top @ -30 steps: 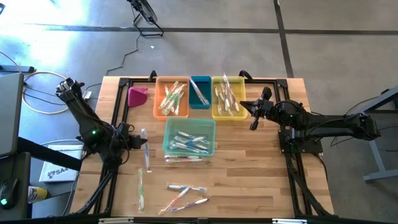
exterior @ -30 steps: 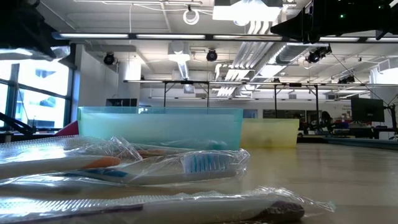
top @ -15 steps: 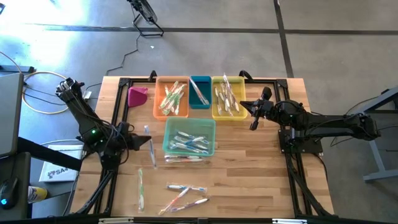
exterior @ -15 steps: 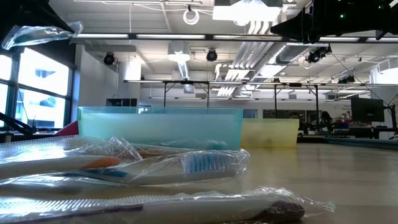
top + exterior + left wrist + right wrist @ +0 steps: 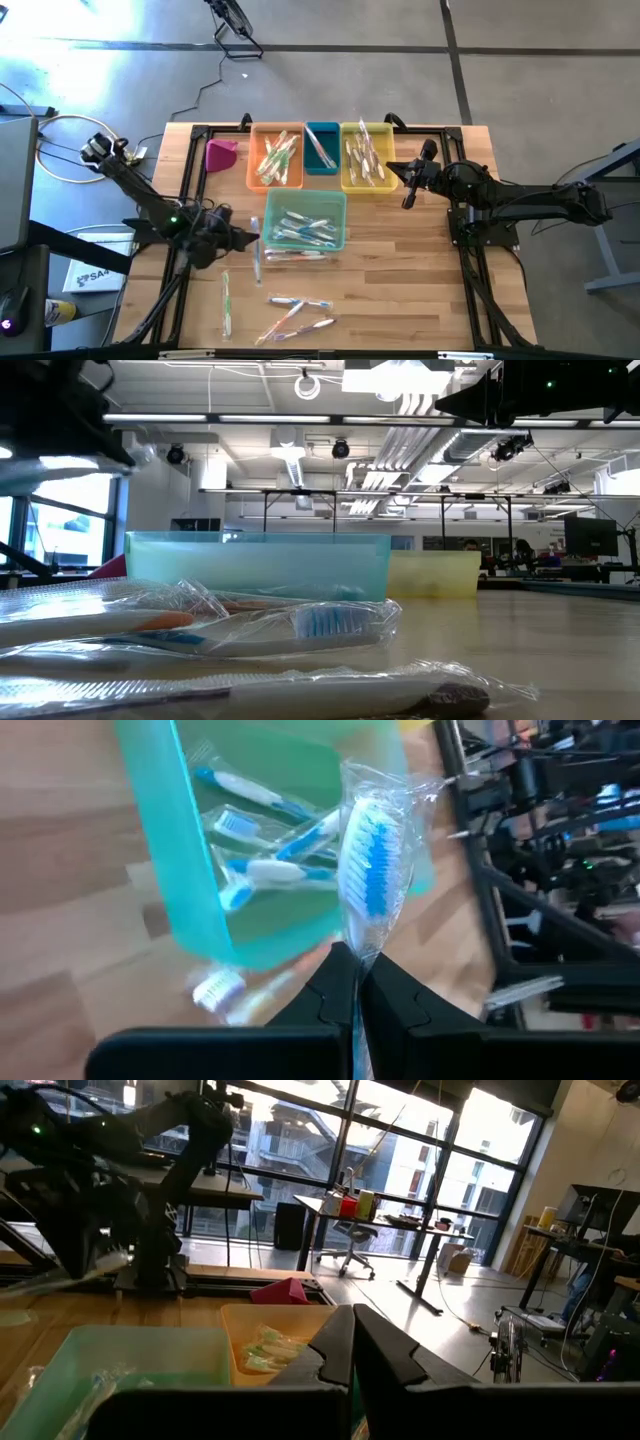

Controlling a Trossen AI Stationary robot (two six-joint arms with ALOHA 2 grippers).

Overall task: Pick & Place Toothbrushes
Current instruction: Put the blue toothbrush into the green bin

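My left gripper (image 5: 247,240) hangs above the table just left of the green bin (image 5: 340,203), shut on a toothbrush (image 5: 257,262) in a clear wrapper; its blue-bristled head (image 5: 372,860) shows in the left wrist view. More toothbrushes lie in the green bin, the orange bin (image 5: 252,157), the blue bin (image 5: 321,130) and the yellow bin (image 5: 345,160). Others lie loose on the near part of the table (image 5: 300,302). My right gripper (image 5: 408,192) waits shut, right of the yellow bin, with nothing in it. My left gripper pinches the wrapped toothbrush between its two fingers at the handle just below the head (image 5: 356,952). The fingers come from the table's left, slanting a little down, and lie across the brush. The brush is lifted clear of the table, its head sticking out past the fingertips (image 5: 385,982).
A pink object (image 5: 221,153) lies left of the orange bin. Two toothbrushes rest along the green bin's near side, another (image 5: 226,300) lies near the left front. Wrapped brushes (image 5: 200,625) fill the low view's foreground. Black frame rails run along the table's edges.
My left gripper has carried the wrapped toothbrush toward the table's right edge, closer to the green bin, sinking a little and turning at the wrist. It has stayed shut on the brush, which has stayed clear of the table.
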